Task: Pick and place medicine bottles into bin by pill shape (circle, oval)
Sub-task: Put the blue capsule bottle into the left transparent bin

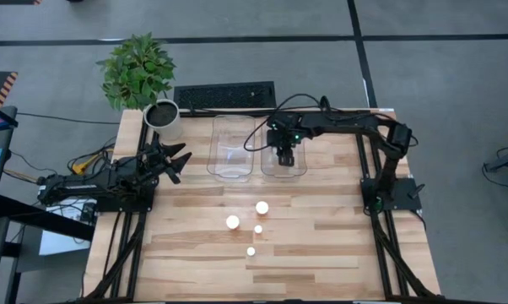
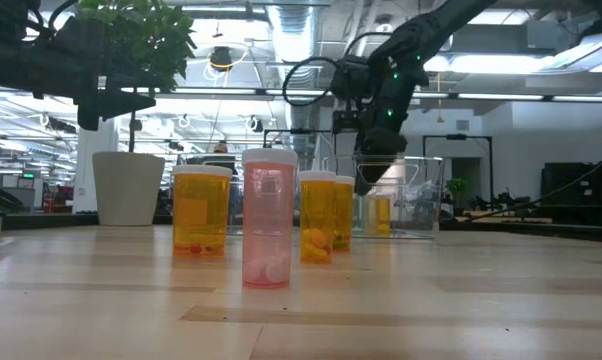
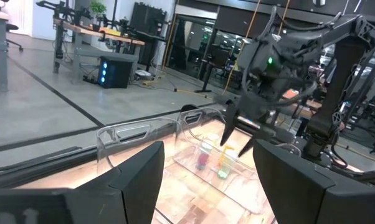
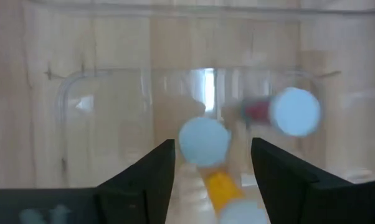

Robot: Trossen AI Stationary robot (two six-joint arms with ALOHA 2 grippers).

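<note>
The right gripper (image 1: pixel 286 158) hung over the right-hand clear bin (image 1: pixel 300 171), and in the high view it covered whatever lay inside that bin. The right wrist view looked down between its spread, empty fingers (image 4: pixel 144 177) onto three white caps (image 4: pixel 203 141) in the bin; motion blurred them, and one cap was cut off at the frame's lower edge. The left wrist view showed only two of those bottles clearly, a pink one (image 3: pixel 202 160) and a yellow-green one (image 3: pixel 223 168), standing upright.

Four medicine bottles (image 1: pixel 233 222) stood free on the worktop near its middle, well apart from the bins. From above only their white caps showed, two wider and two smaller. The low view showed three orange bodies (image 2: pixel 201 212) and one pink body (image 2: pixel 268 220), the last orange one half hidden behind its neighbour; pill shapes were hard to read.

The left-hand clear bin (image 1: pixel 223 171) beside it looked empty.

The left gripper (image 1: pixel 176 161) waited near the worktop's left edge, by the white plant pot (image 1: pixel 164 120), its fingers wide apart and holding nothing.
</note>
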